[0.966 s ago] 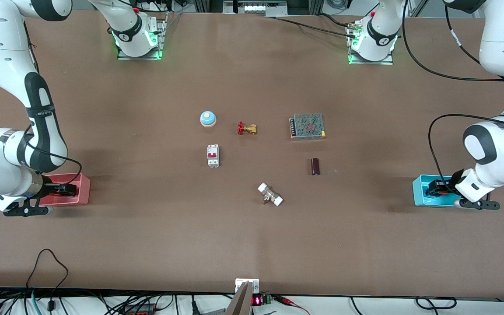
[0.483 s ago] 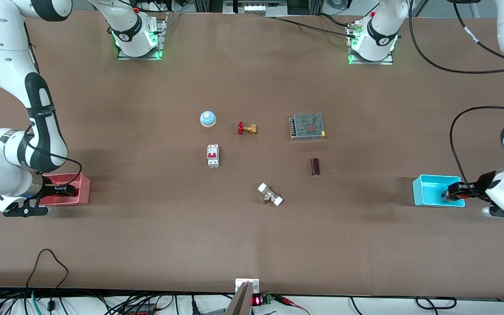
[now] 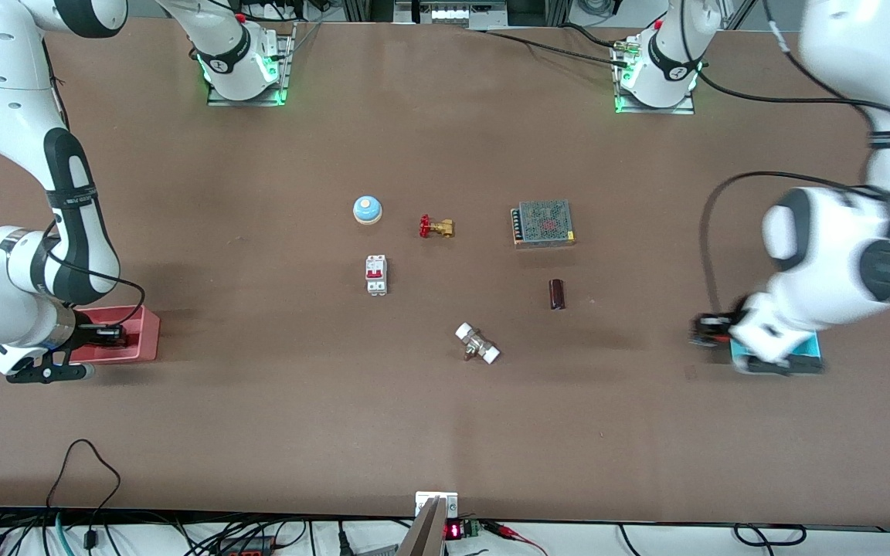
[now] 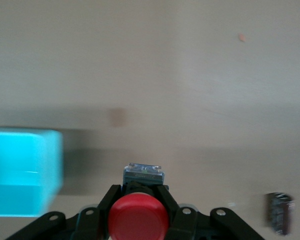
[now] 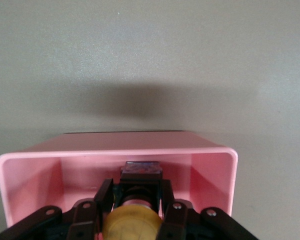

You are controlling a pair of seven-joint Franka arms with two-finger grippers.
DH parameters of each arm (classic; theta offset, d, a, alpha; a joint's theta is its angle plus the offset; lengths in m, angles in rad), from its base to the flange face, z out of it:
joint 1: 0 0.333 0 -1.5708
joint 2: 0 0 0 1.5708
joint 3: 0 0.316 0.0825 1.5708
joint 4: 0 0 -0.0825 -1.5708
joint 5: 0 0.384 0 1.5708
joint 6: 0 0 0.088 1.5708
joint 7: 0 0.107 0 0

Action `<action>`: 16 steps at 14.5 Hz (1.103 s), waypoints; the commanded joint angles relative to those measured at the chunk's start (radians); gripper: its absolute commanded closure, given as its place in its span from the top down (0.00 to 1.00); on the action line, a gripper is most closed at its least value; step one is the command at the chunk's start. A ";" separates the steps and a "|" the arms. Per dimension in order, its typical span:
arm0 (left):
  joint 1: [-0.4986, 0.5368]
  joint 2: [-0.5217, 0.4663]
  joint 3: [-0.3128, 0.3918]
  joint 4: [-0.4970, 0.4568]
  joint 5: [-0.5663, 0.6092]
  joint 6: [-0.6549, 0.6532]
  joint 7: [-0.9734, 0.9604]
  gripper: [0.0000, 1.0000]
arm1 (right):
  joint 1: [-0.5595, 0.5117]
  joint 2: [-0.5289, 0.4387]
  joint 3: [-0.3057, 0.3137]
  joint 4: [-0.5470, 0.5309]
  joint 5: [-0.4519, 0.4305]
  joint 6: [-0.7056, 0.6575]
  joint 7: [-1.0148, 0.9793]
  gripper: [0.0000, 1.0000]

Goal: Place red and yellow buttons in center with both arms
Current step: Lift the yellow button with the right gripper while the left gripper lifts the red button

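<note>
My left gripper (image 3: 704,330) is shut on the red button (image 4: 138,217), fingers (image 4: 114,196) clamped on its black body. It holds the button above bare brown tabletop just off the cyan bin (image 3: 810,354), on the side toward the table's middle; the bin also shows in the left wrist view (image 4: 20,170). My right gripper (image 3: 109,334) is inside the pink bin (image 3: 147,340), closing on the yellow button (image 5: 131,222). In the right wrist view the bin wall (image 5: 115,150) stands right ahead of the gripper (image 5: 135,187). Neither button shows clearly in the front view.
Around the table's middle lie a blue dome bell (image 3: 367,209), a brass valve with a red handle (image 3: 436,227), a white circuit breaker (image 3: 376,275), a metal-mesh power supply (image 3: 543,222), a dark cylinder (image 3: 557,294) and a white-ended fitting (image 3: 477,344).
My left arm has lifted out of the cyan bin with the red button and swung toward the table's middle. My right gripper has stayed in the pink bin.
</note>
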 commanded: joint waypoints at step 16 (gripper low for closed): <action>-0.225 -0.002 0.005 -0.304 0.133 0.353 -0.518 0.01 | 0.133 -0.270 0.017 0.026 0.037 -0.366 0.018 0.39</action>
